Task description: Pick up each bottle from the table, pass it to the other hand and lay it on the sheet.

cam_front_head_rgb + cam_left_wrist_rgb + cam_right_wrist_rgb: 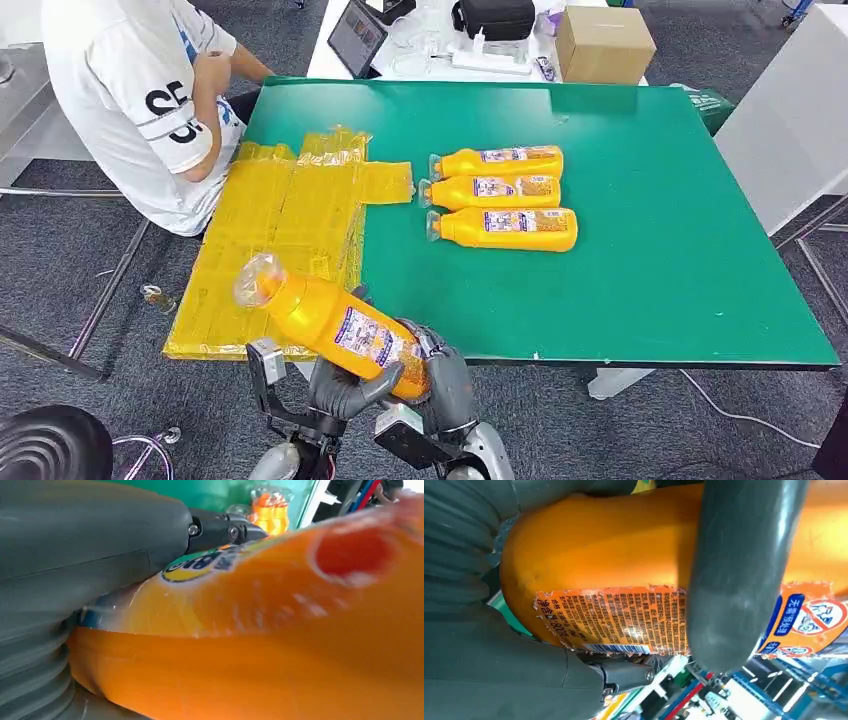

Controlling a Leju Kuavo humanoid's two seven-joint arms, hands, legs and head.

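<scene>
An orange bottle (330, 322) with a clear cap hangs tilted above the table's near edge, cap end over the yellow sheet (280, 230). My left hand (340, 388) supports it from below at mid-body, and my right hand (447, 378) grips its base end. Up close, the bottle (280, 630) lies against my left hand (90, 555). The left hand's thumb (739, 580) wraps over the labelled bottle (599, 545). Three more orange bottles (505, 190) lie side by side on the green table (680, 250), caps toward the sheet.
A person in a white shirt (130, 90) sits at the table's far left corner, beside the sheet. Behind the green table a white table carries a cardboard box (603, 42), a tablet (356, 35) and a black bag (494, 17). A black stool (50, 445) stands at my lower left.
</scene>
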